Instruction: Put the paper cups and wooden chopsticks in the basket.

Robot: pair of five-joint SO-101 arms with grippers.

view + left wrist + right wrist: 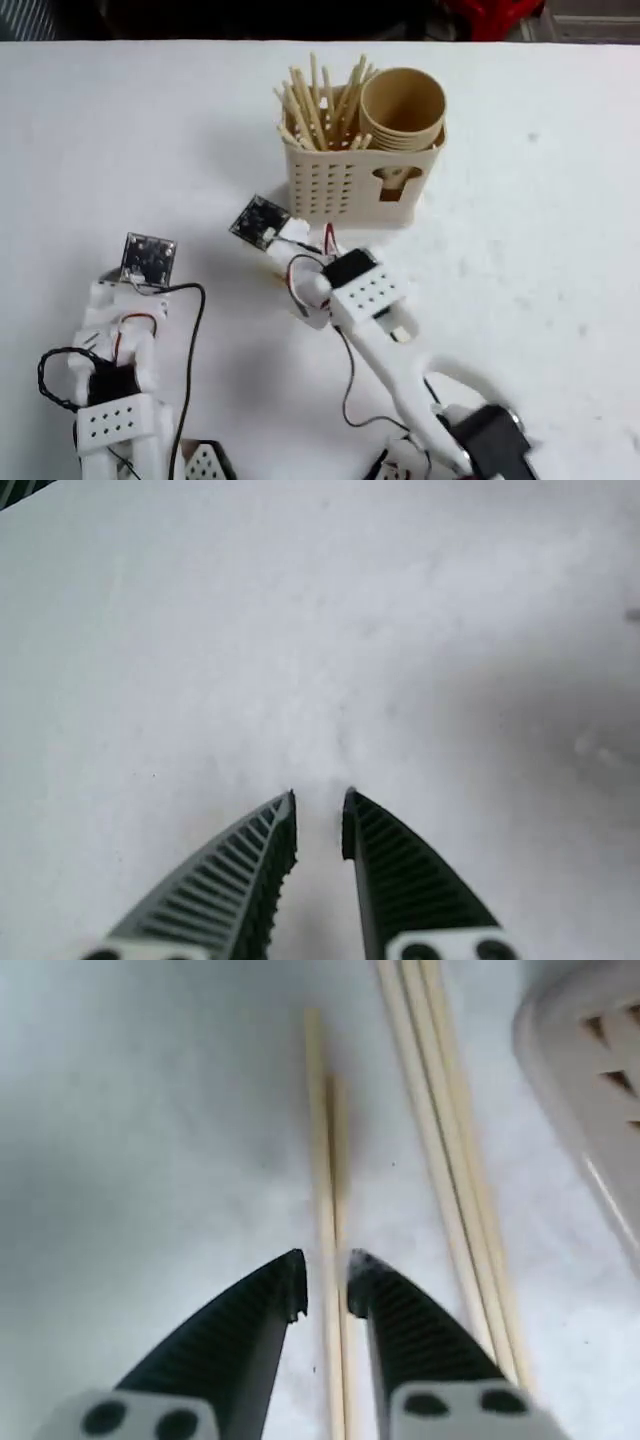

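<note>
Starting with the largest thing, what carries everything?

The white counter (560,300). Toward its far side stands the cream, perforated basket (350,185).

And the two arms?

The right arm (375,300) lies extended to just in front of the basket. The left arm (115,385) sits well apart from it, over bare counter.

Where are the paper cups?

The paper cups (403,105) stand nested and upright at one end of the basket, beside a bunch of chopsticks (318,105) standing at the other end.

Do any sticks lie outside it?

Yes. A pair of chopsticks (326,1140) lies flat on the counter, and just beside it a second group (440,1110) lies along the basket's foot.

And the claws?

The right claw (326,1285) is low over the pair and slightly parted. It has one finger on either side of the sticks and is not clamped on them. The left claw (318,800) is released too, its tips narrowly apart above bare counter.
</note>
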